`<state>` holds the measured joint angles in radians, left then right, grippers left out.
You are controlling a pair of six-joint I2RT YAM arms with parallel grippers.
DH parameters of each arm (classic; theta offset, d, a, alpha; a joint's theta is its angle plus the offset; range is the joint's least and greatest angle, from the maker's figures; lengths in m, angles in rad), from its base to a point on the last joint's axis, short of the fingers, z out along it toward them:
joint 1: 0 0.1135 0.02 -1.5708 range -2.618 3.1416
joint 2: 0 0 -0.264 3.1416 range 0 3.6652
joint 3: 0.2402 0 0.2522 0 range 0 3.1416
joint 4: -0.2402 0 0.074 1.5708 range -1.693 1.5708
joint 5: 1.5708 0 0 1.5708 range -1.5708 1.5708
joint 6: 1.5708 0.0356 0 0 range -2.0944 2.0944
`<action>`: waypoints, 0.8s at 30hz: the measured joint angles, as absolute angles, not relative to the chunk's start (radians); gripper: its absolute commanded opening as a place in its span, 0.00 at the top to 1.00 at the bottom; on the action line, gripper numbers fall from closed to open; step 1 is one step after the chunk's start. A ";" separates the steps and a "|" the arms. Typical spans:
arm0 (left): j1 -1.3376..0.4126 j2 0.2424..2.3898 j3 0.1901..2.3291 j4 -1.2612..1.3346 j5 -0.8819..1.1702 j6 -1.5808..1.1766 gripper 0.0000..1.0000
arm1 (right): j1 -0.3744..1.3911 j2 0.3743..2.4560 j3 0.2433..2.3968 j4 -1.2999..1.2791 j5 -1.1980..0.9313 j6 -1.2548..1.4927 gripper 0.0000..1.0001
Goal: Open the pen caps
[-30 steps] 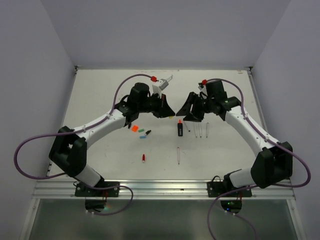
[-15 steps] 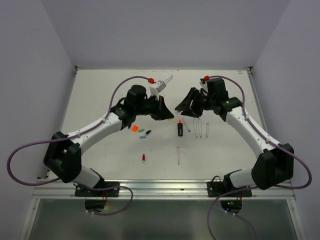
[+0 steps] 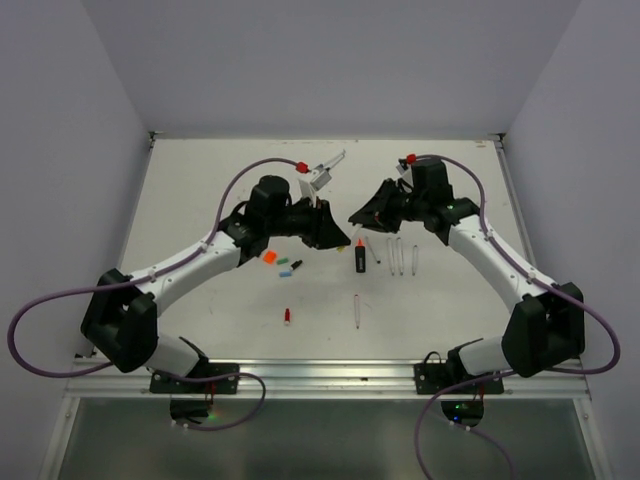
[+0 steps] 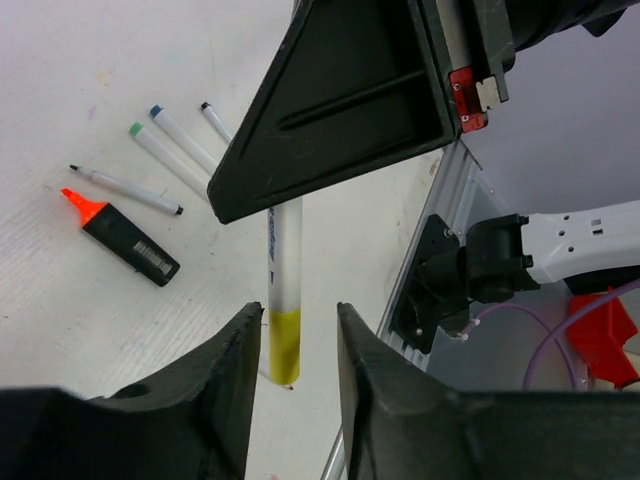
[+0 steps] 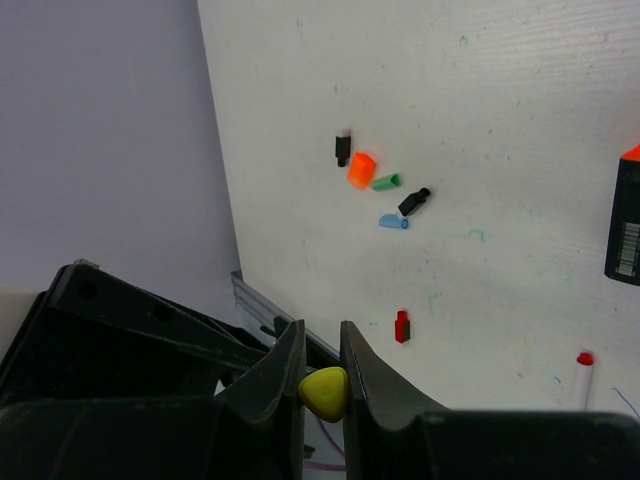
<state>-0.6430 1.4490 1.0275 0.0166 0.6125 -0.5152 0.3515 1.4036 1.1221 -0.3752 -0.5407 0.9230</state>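
Step in hand: uncapping the yellow pen (image 4: 284,250), which was carried clear of the table (image 3: 200,180) between both grippers at the centre of the overhead frame. The right gripper (image 5: 322,330) had its jaws drawn almost together, pinching a yellow part of that pen at the bottom centre of its wrist view. The left gripper (image 4: 300,315) had its jaws partly apart. They stood either side of the pen's yellow end (image 4: 283,345) at the lower centre of its own view, with a gap showing on at least one side, so it had no grip there. That yellow end was judged likely, not certainly, to be the cap seated on the barrel. Loose caps lay left of centre on the table: orange cap (image 5: 360,169), green cap (image 5: 386,181), blue cap (image 5: 393,222), black cap (image 5: 413,201), and a red cap (image 5: 401,326) lower down. The black highlighter (image 4: 128,243) and several uncapped pens (image 4: 165,156) lay in the upper left of the left wrist view. Next move, as judged: the left jaws close squarely on the yellow end, then draw along the barrel's line while the right holds firm.
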 measured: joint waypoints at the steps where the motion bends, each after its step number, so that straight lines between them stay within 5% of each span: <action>1: -0.643 1.447 1.028 0.017 0.616 -0.515 0.56 | 0.352 1.403 1.120 -0.376 -0.541 0.923 1.00; 18: -0.643 1.429 0.994 0.009 0.656 -0.505 0.59 | 0.352 1.360 1.095 -0.359 -0.543 0.944 1.00; 20: -0.643 1.432 0.994 0.017 0.680 -0.506 0.68 | 0.352 1.360 1.091 -0.353 -0.545 0.947 1.00; 24: -0.634 1.451 0.995 0.029 0.736 -0.505 1.00 | 0.352 1.359 1.087 -0.348 -0.572 0.948 1.00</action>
<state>-0.6338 1.4509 0.9947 0.0292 0.7357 -0.5049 0.3519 1.3590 1.0870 -0.3477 -0.5716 0.9482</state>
